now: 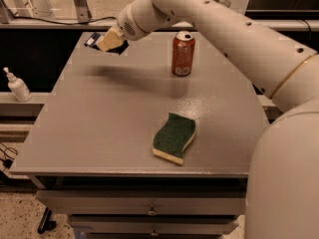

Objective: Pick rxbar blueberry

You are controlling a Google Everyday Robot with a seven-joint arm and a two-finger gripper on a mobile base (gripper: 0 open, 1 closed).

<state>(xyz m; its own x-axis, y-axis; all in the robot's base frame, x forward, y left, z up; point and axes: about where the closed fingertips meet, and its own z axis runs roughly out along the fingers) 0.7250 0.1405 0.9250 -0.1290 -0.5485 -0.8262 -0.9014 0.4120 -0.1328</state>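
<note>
The rxbar blueberry (91, 39), a small flat dark blue bar, is held in my gripper (110, 40) at the table's far left. The gripper is shut on it and holds it lifted above the grey table (99, 123), with its shadow on the surface below. Pale finger pads cover the middle of the bar; its dark ends stick out on both sides. My white arm reaches in from the right, across the back of the table.
An orange-red soda can (183, 54) stands upright at the back centre. A green sponge (174, 137) lies near the front right. A white pump bottle (17, 86) stands on a ledge to the left. Drawers (149, 210) sit under the front edge.
</note>
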